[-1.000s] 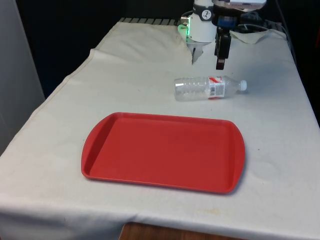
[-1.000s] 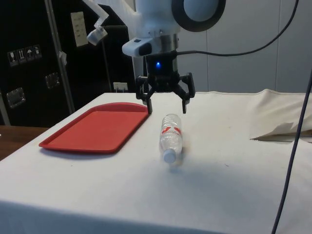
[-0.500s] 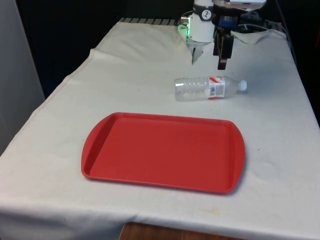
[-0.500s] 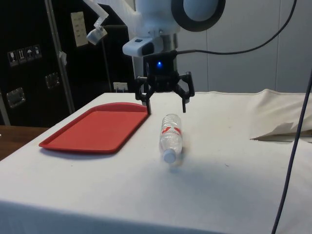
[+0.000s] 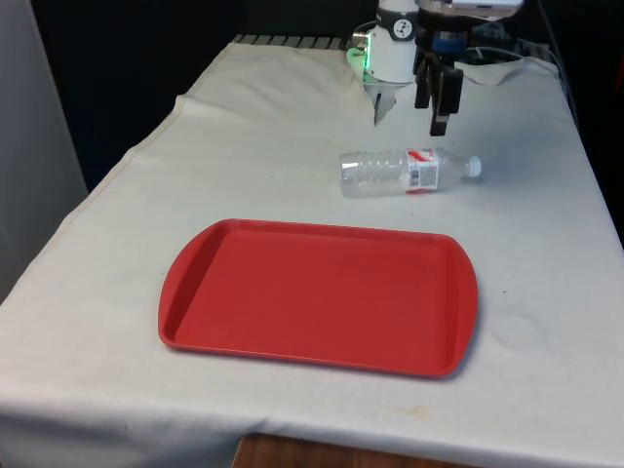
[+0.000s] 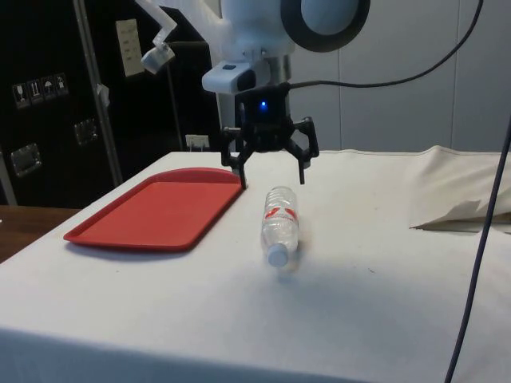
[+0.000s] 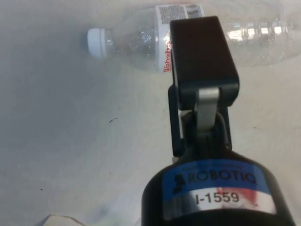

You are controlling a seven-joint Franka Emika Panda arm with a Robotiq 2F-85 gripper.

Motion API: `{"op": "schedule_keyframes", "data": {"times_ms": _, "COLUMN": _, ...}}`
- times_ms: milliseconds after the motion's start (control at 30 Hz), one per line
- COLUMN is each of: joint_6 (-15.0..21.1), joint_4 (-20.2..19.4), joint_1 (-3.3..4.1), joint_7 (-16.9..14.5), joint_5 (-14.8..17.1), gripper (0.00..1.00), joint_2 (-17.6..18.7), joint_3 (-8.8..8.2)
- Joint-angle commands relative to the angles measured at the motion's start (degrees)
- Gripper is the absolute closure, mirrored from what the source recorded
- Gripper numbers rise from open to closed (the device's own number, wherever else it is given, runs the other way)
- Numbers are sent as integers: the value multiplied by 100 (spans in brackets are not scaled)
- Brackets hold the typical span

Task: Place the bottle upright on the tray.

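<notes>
arm: white, smooth rounded casing with a large dark grey round joint cap
wrist: white collar above a black ring
gripper [image 6: 271, 171]: black, two jaws on linked bars, spread apart; flat rectangular black pads; silver strip down one finger [image 7: 202, 70]
label: blue band reading ROBOTIQ, white strip I-1559 with a red smudge
cables: black, looping off behind the arm
</notes>
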Motion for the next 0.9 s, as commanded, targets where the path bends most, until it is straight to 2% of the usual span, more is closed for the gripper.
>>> {"op": "schedule_keyframes", "data": {"times_ms": 0, "joint_6": 97, "joint_4": -23, "joint_1": 6, "joint_7": -52, "joint_5": -6, "gripper": 0, "joint_2": 0, "joint_3": 17}}
{"op": "schedule_keyframes", "data": {"times_ms": 67, "joint_6": 0, "joint_4": 0, "joint_1": 0, "joint_7": -46, "joint_5": -6, "gripper": 0, "joint_2": 0, "joint_3": 11}}
{"op": "schedule_keyframes", "data": {"times_ms": 100, "joint_6": 109, "joint_4": -17, "joint_1": 11, "joint_7": -109, "joint_5": -23, "gripper": 0, "joint_2": 17, "joint_3": 34}}
{"op": "schedule_keyframes", "data": {"times_ms": 867, "joint_6": -34, "joint_4": 6, "joint_1": 6, "joint_7": -103, "joint_5": -34, "gripper": 0, "joint_2": 11, "joint_3": 34}}
